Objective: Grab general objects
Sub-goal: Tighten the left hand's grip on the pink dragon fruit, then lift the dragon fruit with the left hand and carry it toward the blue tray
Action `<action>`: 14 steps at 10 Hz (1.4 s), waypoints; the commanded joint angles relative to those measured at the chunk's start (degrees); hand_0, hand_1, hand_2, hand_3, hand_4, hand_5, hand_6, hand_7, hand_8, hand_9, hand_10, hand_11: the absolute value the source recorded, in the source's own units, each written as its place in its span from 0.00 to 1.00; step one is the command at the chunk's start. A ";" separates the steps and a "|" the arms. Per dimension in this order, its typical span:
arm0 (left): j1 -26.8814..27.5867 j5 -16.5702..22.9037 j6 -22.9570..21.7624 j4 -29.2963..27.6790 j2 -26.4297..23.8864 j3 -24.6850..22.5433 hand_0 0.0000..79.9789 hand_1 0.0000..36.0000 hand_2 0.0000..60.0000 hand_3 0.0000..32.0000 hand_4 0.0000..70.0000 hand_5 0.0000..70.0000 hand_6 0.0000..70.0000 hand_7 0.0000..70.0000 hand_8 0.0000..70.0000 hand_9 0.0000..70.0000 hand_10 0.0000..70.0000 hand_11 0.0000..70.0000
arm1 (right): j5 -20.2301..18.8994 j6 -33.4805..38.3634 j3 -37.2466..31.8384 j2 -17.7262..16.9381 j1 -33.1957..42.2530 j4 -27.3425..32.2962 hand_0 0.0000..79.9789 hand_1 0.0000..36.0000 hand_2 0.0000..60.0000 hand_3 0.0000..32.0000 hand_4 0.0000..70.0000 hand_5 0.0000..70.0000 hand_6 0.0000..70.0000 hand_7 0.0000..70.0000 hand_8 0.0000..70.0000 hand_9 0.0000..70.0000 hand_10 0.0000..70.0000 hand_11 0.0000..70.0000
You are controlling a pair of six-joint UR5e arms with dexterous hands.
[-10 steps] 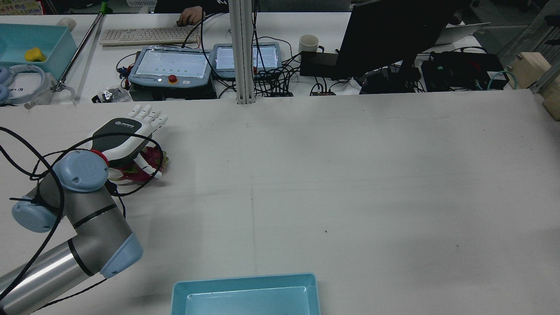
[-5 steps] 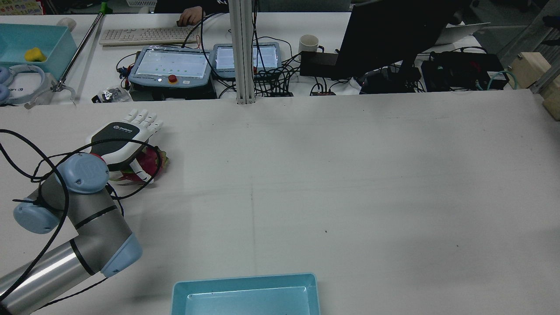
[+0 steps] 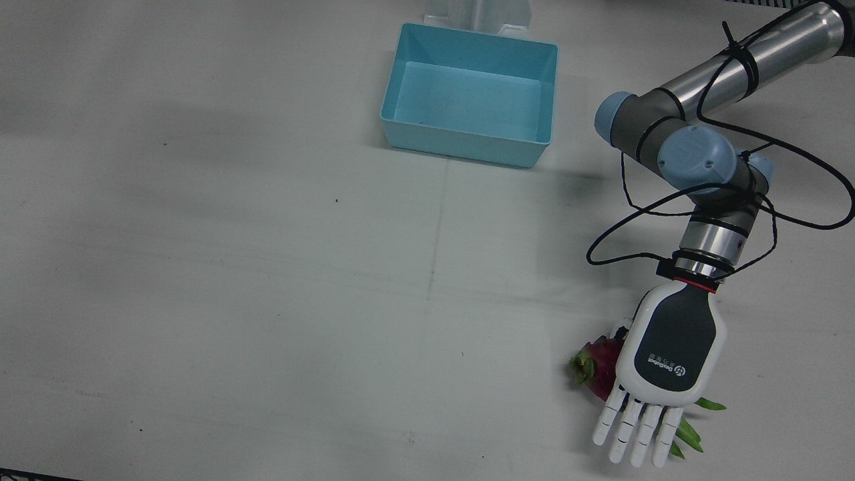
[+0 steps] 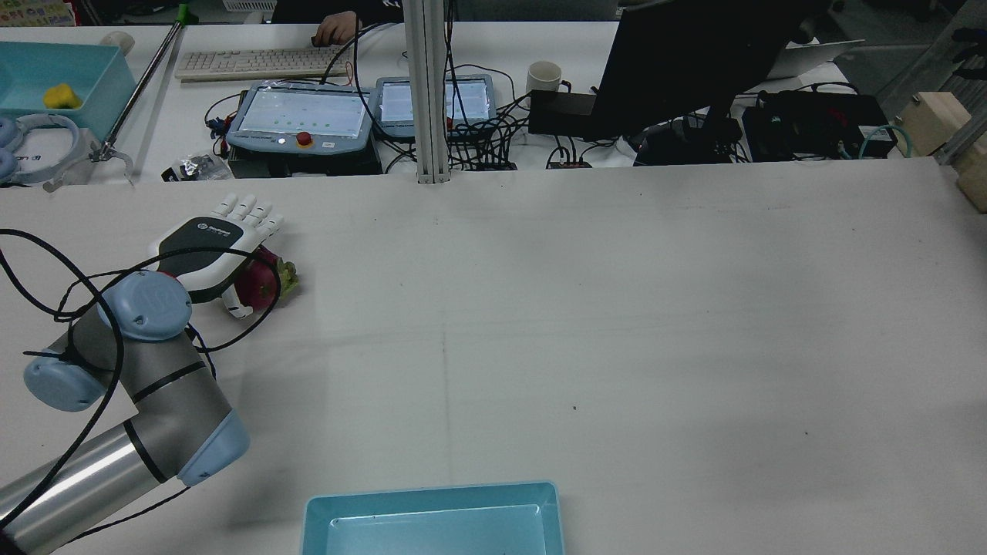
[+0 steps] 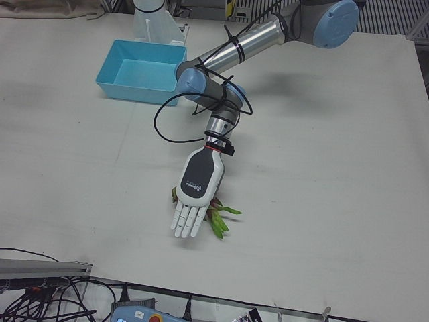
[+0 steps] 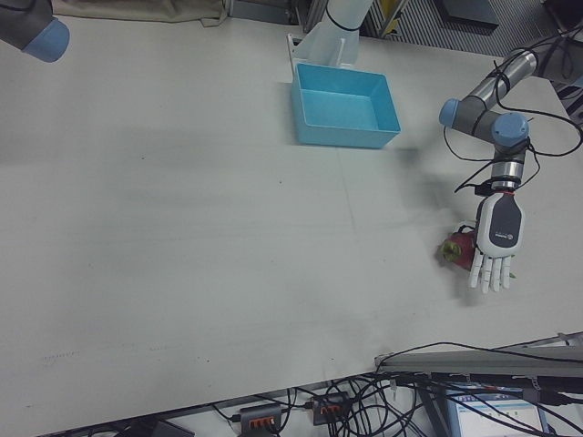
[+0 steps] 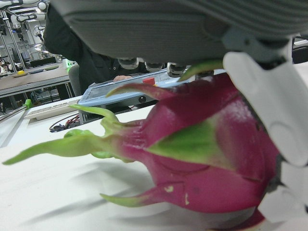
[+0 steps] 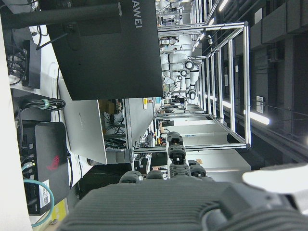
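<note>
A pink dragon fruit (image 3: 599, 366) with green leaf tips lies on the white table near the far left edge in the rear view (image 4: 260, 284). My left hand (image 3: 673, 346) lies palm down right over it, fingers stretched out straight past the fruit, holding nothing. The thumb (image 4: 235, 305) sits beside the fruit. The left hand view shows the fruit (image 7: 207, 154) close under the palm, resting on the table. The hand also shows in the left-front view (image 5: 200, 184) and the right-front view (image 6: 497, 237). Of my right hand the palm, fingers and part of the thumb show, in its own view.
An empty light-blue bin (image 3: 461, 143) stands at the robot's side of the table, between the arms (image 4: 432, 501). A black cable (image 3: 628, 227) loops around the left wrist. Pendants, a keyboard and monitors lie beyond the table's far edge (image 4: 301, 116).
My left hand has shifted slightly left and settled lower over the dragon fruit. Its thumb has drawn in beside the fruit, and more of the fruit shows at the hand's right.
</note>
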 commanded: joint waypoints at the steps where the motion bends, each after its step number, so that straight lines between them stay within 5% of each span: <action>1: -0.16 0.02 1.65 -0.84 0.01 0.26 0.76 1.00 0.61 0.00 0.00 0.40 0.00 0.08 0.00 0.00 0.00 0.00 | -0.07 -0.02 0.04 0.00 0.00 0.00 0.00 0.00 0.00 0.00 0.00 0.00 0.00 0.00 0.00 0.00 0.00 0.00; 3: -0.16 -0.06 1.65 -1.19 0.01 0.27 0.76 1.00 0.63 0.00 0.10 0.61 0.00 0.11 0.00 0.00 0.00 0.00 | -0.07 -0.02 0.04 0.00 0.00 0.00 0.00 0.00 0.00 0.00 0.00 0.00 0.00 0.00 0.00 0.00 0.00 0.00; 6: -0.16 0.02 1.65 -1.81 0.01 0.18 0.76 0.98 0.69 0.00 0.43 0.85 0.01 0.19 0.00 0.02 0.00 0.00 | -0.07 0.07 0.04 0.00 0.00 0.00 0.00 0.00 0.00 0.00 0.00 0.00 0.00 0.00 0.00 0.00 0.00 0.00; 7: -0.16 0.02 1.57 -1.81 0.01 -0.08 0.75 0.98 0.79 0.00 0.56 0.89 0.02 0.20 0.00 0.02 0.00 0.00 | -0.07 -0.02 0.04 0.00 0.00 0.00 0.00 0.00 0.00 0.00 0.00 0.00 0.00 0.00 0.00 0.00 0.00 0.00; 8: -0.25 0.02 1.30 -1.81 0.01 -0.69 0.72 1.00 1.00 0.00 0.68 0.88 0.03 0.22 0.00 0.02 0.00 0.00 | 0.01 -0.02 0.04 0.00 0.00 0.00 0.00 0.00 0.00 0.00 0.00 0.00 0.00 0.00 0.00 0.00 0.00 0.00; 11: 0.10 0.81 0.86 2.03 0.01 -10.76 0.64 1.00 1.00 0.00 0.60 0.79 0.03 0.22 0.00 0.02 0.01 0.05 | -0.07 -0.02 0.04 0.00 0.00 0.00 0.00 0.00 0.00 0.00 0.00 0.00 0.00 0.00 0.00 0.00 0.00 0.00; 14: 0.10 13.15 0.16 5.75 -0.95 -20.89 0.64 1.00 1.00 0.00 0.55 0.70 0.02 0.22 0.00 0.02 0.02 0.07 | 0.02 -0.02 0.04 0.00 0.00 0.00 0.00 0.00 0.00 0.00 0.00 0.00 0.00 0.00 0.00 0.00 0.00 0.00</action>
